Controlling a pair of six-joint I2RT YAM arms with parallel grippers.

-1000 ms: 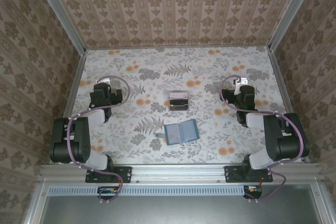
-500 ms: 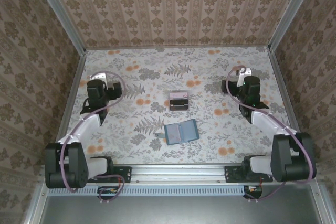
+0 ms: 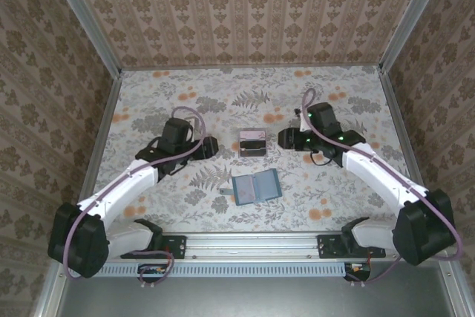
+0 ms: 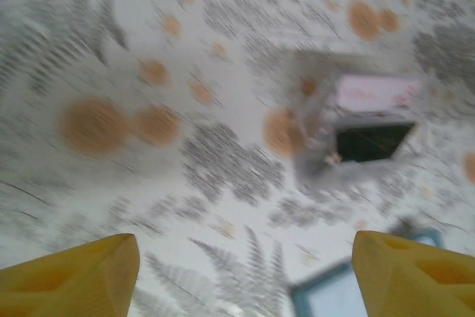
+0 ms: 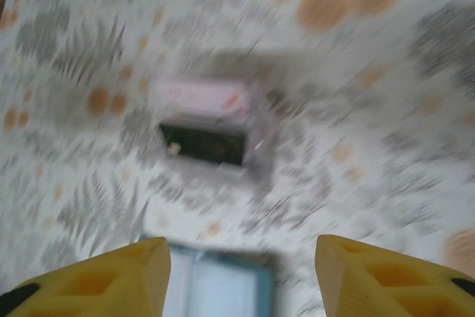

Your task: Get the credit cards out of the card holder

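The card holder (image 3: 256, 186) lay open on the floral table (image 3: 334, 198), around the middle and toward the near edge. Its blue-grey inside faced up, with a small tab at its left side. Just beyond it, on the far side, sat a small clear tray (image 3: 241, 143). The tray held something pinkish with a dark band, possibly the credit cards (image 3: 253, 137), though too small to be sure. The left gripper (image 3: 210, 146) hung just left of the tray and the right gripper (image 3: 283, 137) just right of it. Both pointed inward, apart from the tray. Patterned walls (image 3: 245, 12) enclosed the table.
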